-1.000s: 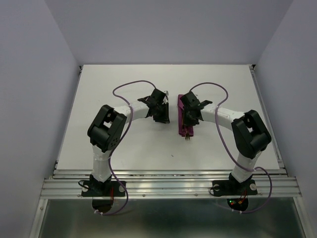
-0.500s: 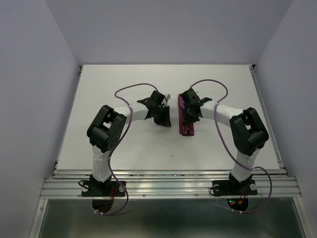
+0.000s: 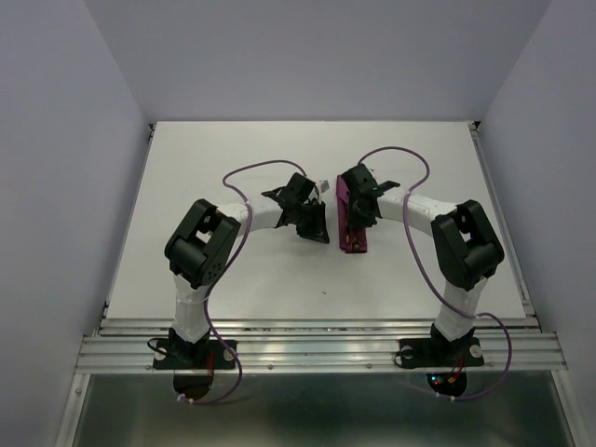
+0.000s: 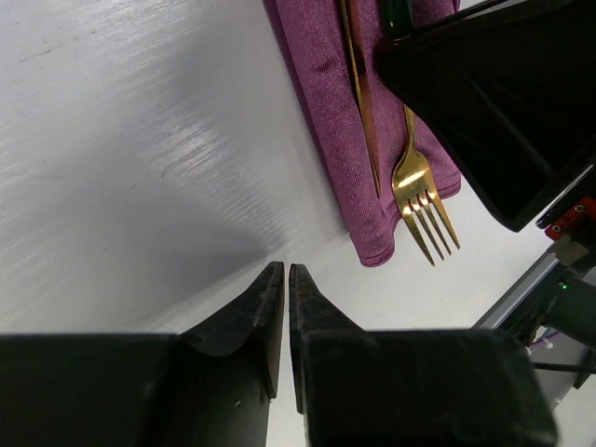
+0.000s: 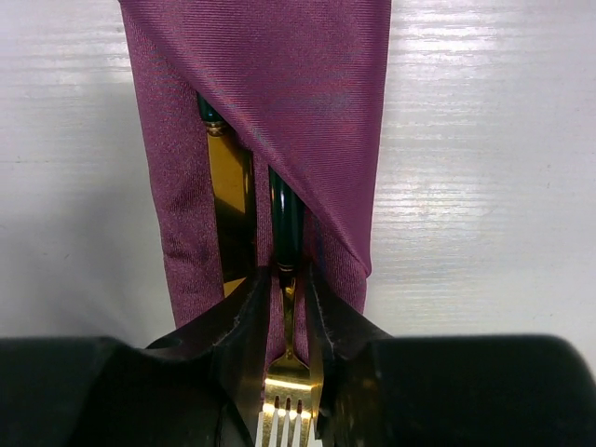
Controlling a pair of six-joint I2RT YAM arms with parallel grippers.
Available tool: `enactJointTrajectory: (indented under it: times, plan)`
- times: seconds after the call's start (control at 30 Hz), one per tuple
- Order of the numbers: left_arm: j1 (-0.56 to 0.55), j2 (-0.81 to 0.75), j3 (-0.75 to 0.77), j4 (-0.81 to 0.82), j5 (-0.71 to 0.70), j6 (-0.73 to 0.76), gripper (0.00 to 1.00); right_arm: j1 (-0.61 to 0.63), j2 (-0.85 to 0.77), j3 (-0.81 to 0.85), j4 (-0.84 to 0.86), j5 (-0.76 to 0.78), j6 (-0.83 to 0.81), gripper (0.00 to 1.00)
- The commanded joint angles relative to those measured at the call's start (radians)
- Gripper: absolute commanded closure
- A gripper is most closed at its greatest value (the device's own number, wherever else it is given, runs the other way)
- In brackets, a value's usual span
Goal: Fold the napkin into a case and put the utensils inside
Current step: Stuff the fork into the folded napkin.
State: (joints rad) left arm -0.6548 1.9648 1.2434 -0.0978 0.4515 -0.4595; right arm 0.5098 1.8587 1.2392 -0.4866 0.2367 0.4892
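Seen from above, two robot arms reach in over a white tabletop (image 3: 233, 168); between them lies the case (image 3: 353, 246), a narrow magenta-purple cloth pocket running up and down just right of centre. The right claw (image 3: 359, 222) sits over the case and hides most of it; the left claw (image 3: 318, 231) hangs just beside the case's left edge, apart from the cloth.

In the right wrist view the case (image 5: 279, 84) fills the upper middle, its front flap folded on a slant; two utensils are tucked under it. The knife (image 5: 229, 200) lies on the left, its gold blade showing in the opening; the fork (image 5: 287, 386) lies beside it, dark handle under the cloth, gold tines sticking out at the bottom of the frame. The right claw (image 5: 287, 277) is slightly open around the fork where handle meets gold neck.

In the left wrist view the left claw (image 4: 285, 279) has its fingers pressed together, holding nothing, at bottom centre over bare tabletop; the case (image 4: 321, 112) slants across the upper middle with the knife (image 4: 363, 102) and fork (image 4: 424, 200) on it, the tines reaching past the cloth's rounded end.
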Motion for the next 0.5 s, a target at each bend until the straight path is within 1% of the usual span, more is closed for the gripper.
enactJointTrajectory:
  times: [0.0,0.2,0.47]
  plan:
    - [-0.006,-0.043,-0.001,0.018,0.023,-0.002,0.82,-0.007,-0.047,0.0,0.033,-0.005,0.0,0.73]
    - [-0.008,-0.034,0.004,0.018,0.023,-0.004,0.82,0.002,-0.075,-0.061,0.049,-0.039,0.002,0.73]
    - [-0.009,-0.024,0.01,0.015,0.023,-0.004,0.82,0.022,-0.081,-0.08,0.046,-0.022,0.0,0.76]
